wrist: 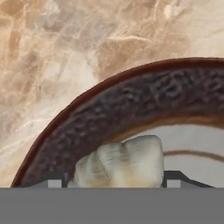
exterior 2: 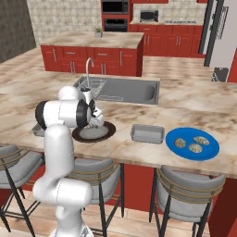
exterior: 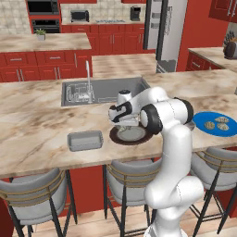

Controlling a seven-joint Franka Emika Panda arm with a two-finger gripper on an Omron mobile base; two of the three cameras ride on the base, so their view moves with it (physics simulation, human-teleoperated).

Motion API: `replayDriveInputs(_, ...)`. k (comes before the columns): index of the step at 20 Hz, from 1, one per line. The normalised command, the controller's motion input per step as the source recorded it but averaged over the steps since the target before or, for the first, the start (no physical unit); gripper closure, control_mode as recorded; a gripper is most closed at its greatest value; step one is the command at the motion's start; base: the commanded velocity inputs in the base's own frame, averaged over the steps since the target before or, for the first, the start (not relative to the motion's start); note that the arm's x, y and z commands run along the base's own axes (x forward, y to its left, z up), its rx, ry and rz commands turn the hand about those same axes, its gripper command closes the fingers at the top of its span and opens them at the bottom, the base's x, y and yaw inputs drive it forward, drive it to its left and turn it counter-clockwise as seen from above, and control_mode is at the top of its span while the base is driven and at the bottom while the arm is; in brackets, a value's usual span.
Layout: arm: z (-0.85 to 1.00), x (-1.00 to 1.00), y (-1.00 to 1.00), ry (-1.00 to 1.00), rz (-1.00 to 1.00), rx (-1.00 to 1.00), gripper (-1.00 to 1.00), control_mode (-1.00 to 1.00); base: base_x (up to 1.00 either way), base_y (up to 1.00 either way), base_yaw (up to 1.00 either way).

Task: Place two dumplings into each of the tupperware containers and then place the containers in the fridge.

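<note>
Pinched between the two small dark fingertips (wrist: 54, 182) at the bottom of the hand view is a small pale beige crinkled dumpling (wrist: 120, 162), so the two-finger gripper (wrist: 111, 183) is seen closed on it. Behind the dumpling, the thick rim of a round dark-brown plate (wrist: 131, 103) is seen arching from lower left to upper right, with a pale grey centre at the lower right, and beige marbled countertop (wrist: 57, 52) is seen in the upper left.

At the centre of the left base view, the gripper (exterior: 122, 121) is held low over the brown plate (exterior: 139, 137) at the end of the white arm (exterior: 173, 139). One small shallow translucent grey tupperware container (exterior: 85, 140) is seen just left of the plate. A blue round plate (exterior: 203, 121) with three more dumplings (exterior: 222, 120) lies at the right edge.

In the right base view, a second grey tupperware container (exterior 2: 147, 133) is seen right of centre, between the brown plate (exterior 2: 106, 132) and the blue plate (exterior 2: 180, 134). A sunken grey steel sink (exterior 2: 125, 90) with a tap lies above the plates in the frame. The tall grey metallic fridge (exterior: 164, 32) stands at the upper right of the left base view, well apart from the counter.
</note>
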Motion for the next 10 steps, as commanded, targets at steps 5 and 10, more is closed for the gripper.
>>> replayDriveInputs(5, 0.20, -0.05, 0.12, 0.00, 0.01, 0.01, 1.00, -1.00, 0.00, 0.00, 0.00)
replayDriveInputs(10, 0.47, -0.55, 0.45, -0.06, 0.09, 0.00, 1.00, -1.00, 0.00, 0.00, 0.00)
